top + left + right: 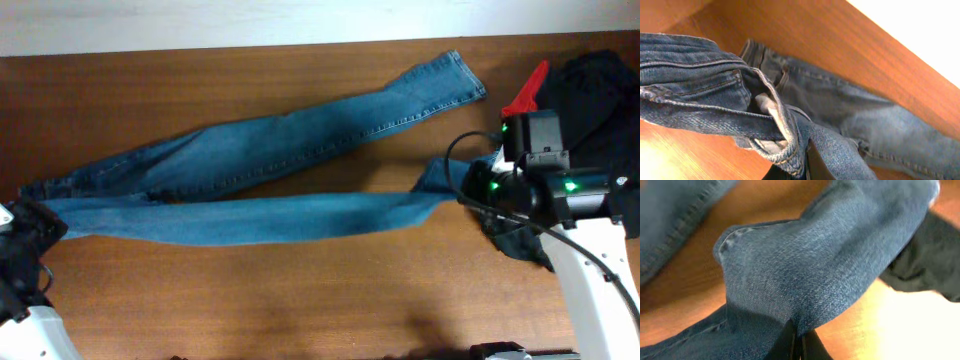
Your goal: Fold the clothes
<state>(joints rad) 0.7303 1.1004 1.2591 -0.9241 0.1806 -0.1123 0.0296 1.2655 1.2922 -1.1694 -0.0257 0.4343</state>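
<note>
Across the tabletop [300, 300], from its left edge almost to its right edge, lie the jeans [230, 150], opened into a narrow V. The waist sits at the left edge. The far leg [340, 130] slants away toward the far right corner, and the near leg [260, 218] runs nearly parallel to the front edge.

The left gripper [38, 228] is at the waist end, pressed together. Its wrist view shows the waistband bunched over the fingers, so it appears to be pinching denim there. The right gripper [468, 185] is at the other end of the near leg, its fingers pressed together on a fold of denim near the hem.

The long axis of the held leg therefore runs straight from one gripper to the other, left to right, with each arm at its own end. The far leg's hem lies toward the far edge from the right gripper and well apart from the left one, so the right arm is clearly the nearer.

I judge that the coming move is to carry the near leg away from the front edge onto the far leg, so the two lie stacked. At the right edge, close to the right gripper, lie a black garment [590, 90] and a red thing [527, 90]; the hem could drag against them.
</note>
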